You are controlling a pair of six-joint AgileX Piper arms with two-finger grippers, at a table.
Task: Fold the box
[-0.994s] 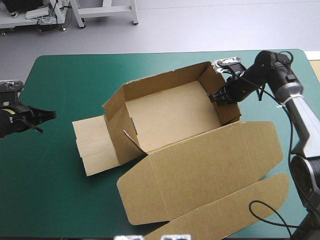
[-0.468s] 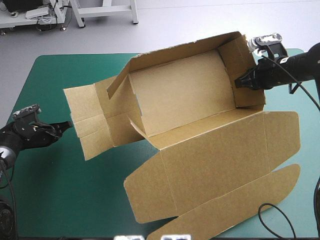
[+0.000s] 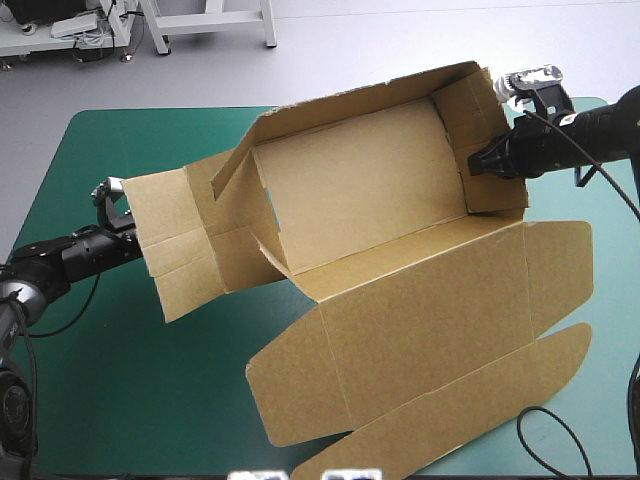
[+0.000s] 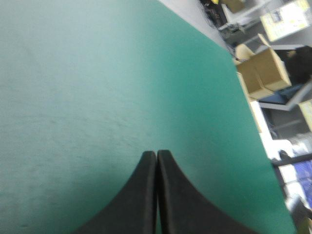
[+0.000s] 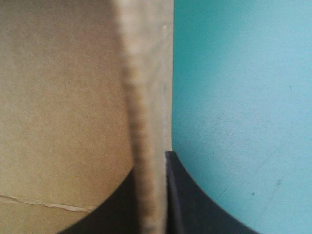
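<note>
Brown board forms the box [image 3: 360, 190], which sits mid-counter [image 3: 110, 400] on the teal-green cover. At the box's near side the lid [image 3: 430, 320] spreads flat, with a long rounded tuck flap [image 3: 470, 400] along its outer edge. Behind the lid the tray is open, its walls raised, and it tilts with its right end lifted. At the box's left end loose flaps [image 3: 175, 240] stick outward. The left gripper [image 4: 157, 155] reaches toward them, its tip hidden behind them in the high view; its black fingers press together in one point, holding nothing. At the box's far right end the right gripper [image 5: 152, 163] pinches the end wall [image 3: 495, 170], fingers all but closed on the board's edge.
</note>
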